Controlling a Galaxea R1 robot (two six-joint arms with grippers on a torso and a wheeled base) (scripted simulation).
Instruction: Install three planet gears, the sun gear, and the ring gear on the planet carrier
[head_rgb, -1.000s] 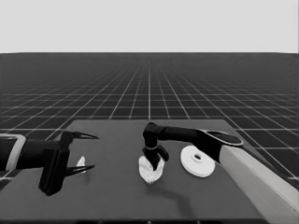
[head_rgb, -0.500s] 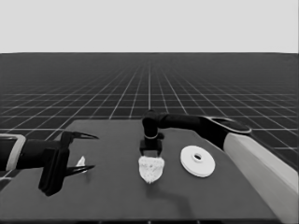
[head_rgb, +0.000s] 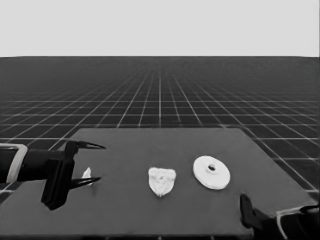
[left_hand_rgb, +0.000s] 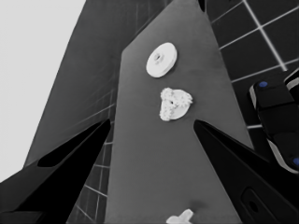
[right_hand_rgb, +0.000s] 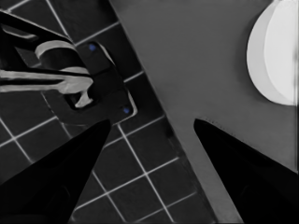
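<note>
Lying apart — lumpy toothed gear cluster (head_rgb: 162, 180), smooth holed larger round part (head_rgb: 211, 172).

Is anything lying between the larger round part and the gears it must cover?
Nothing visible. Only bare table separates the larger round part from the smaller round part carrying the gears. The right claw is at the near right corner, the left claw over the left end.

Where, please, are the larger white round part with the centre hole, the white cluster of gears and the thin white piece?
larger white round part (head_rgb: 212, 172), head view, flat face beside hole.
white cluster of gears (head_rgb: 162, 180), head view, middle.
thin white piece (head_rgb: 87, 174), head view, left.
</note>
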